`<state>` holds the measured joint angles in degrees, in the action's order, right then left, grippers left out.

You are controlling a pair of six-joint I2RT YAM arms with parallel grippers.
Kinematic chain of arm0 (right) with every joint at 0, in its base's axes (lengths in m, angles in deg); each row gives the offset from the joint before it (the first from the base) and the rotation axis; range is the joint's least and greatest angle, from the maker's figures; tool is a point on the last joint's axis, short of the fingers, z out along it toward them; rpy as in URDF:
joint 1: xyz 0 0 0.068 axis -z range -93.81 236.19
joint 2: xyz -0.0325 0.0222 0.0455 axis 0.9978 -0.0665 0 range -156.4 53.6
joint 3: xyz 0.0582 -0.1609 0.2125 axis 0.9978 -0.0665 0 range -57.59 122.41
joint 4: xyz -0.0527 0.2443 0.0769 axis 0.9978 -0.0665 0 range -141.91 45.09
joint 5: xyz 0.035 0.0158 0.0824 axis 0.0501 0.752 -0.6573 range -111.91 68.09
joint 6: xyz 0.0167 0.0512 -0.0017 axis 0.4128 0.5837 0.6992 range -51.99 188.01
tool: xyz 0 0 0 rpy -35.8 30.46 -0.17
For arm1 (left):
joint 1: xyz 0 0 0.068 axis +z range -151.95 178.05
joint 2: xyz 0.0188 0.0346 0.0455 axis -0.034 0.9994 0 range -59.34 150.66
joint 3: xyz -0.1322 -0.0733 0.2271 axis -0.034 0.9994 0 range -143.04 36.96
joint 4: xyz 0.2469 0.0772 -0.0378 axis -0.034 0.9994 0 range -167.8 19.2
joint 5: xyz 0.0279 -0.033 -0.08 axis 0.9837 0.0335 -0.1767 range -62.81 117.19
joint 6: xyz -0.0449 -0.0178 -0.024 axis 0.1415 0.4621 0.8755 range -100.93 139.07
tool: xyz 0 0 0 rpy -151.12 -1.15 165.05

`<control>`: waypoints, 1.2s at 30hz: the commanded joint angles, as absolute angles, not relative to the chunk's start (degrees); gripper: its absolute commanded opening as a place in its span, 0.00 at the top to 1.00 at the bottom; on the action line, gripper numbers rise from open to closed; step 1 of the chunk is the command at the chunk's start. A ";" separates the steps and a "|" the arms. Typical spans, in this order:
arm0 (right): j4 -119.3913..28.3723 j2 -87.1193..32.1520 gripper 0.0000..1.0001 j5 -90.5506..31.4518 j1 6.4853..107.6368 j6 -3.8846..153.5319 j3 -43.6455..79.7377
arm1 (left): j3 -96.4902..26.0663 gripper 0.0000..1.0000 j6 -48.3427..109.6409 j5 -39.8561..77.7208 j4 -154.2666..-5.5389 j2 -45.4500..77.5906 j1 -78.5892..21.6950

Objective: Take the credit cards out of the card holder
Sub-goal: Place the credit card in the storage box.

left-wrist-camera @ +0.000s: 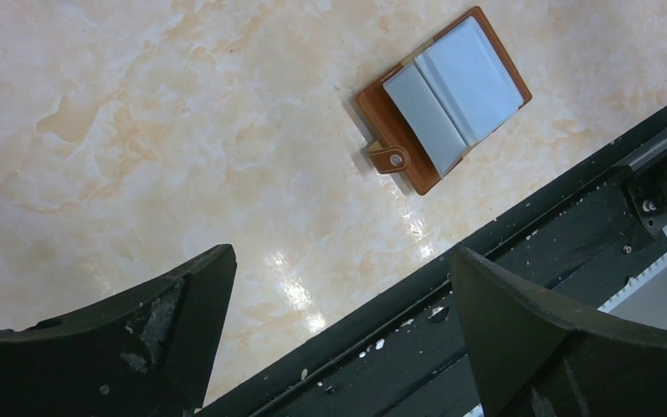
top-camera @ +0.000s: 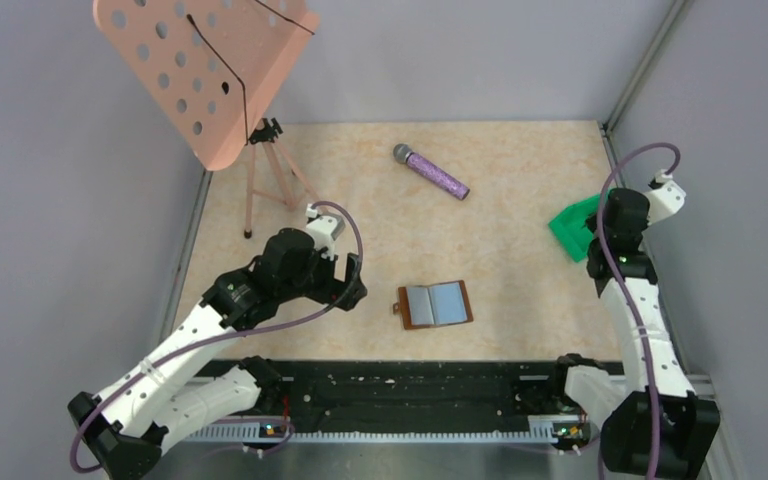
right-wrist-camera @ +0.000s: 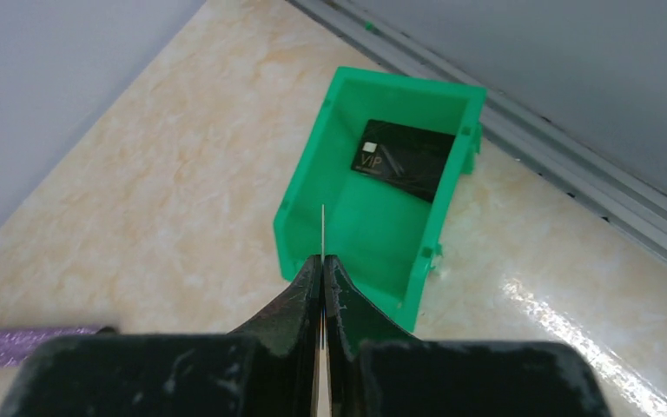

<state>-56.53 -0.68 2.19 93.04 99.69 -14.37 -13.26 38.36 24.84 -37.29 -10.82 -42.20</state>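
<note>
One black card [right-wrist-camera: 404, 158] lies in the green bin [right-wrist-camera: 300, 234]; the right fingers [right-wrist-camera: 307, 291] are pinched shut on a thin card [right-wrist-camera: 323, 230] above that bin; the card holder [top-camera: 435, 305] lies open on the worktop [top-camera: 520, 200] near the wide-open, empty left fingers [left-wrist-camera: 182, 321]; more cards may hide inside.

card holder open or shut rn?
Open: card holder lies spread flat, both grey-blue panels facing up, snap tab undone.

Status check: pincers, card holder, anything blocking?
Left pincer open, clear of card holder. Right pincer shut on thin card over green bin; black card inside. Holder lies open, nothing on it.
</note>
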 commanded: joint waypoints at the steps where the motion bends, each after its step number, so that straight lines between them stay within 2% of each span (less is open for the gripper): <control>1: -51.52 -4.60 1.00 6.43 96.30 98.63 -11.51 | -12.85 0.01 37.63 23.47 -39.47 -11.45 -42.12; 7: -51.81 -13.89 1.00 1.32 101.17 99.15 -6.77 | -12.80 0.01 37.62 25.37 -39.47 -12.70 -42.12; 16: -50.20 -22.18 1.00 1.67 103.65 99.59 -3.50 | -12.81 0.01 37.53 26.60 -39.65 -13.30 -42.11; 26: -36.47 -26.10 1.00 0.39 105.30 102.09 -8.85 | -12.66 0.01 37.53 26.61 -39.92 -13.23 -42.11; 36: -29.77 -31.89 1.00 -3.34 106.80 106.36 -11.62 | -12.64 0.01 37.35 28.07 -40.29 -13.22 -42.11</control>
<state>-36.18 -30.56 -1.61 106.04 104.39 -10.80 -12.95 38.34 27.12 -37.53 -12.49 -42.20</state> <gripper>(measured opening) 0.006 0.990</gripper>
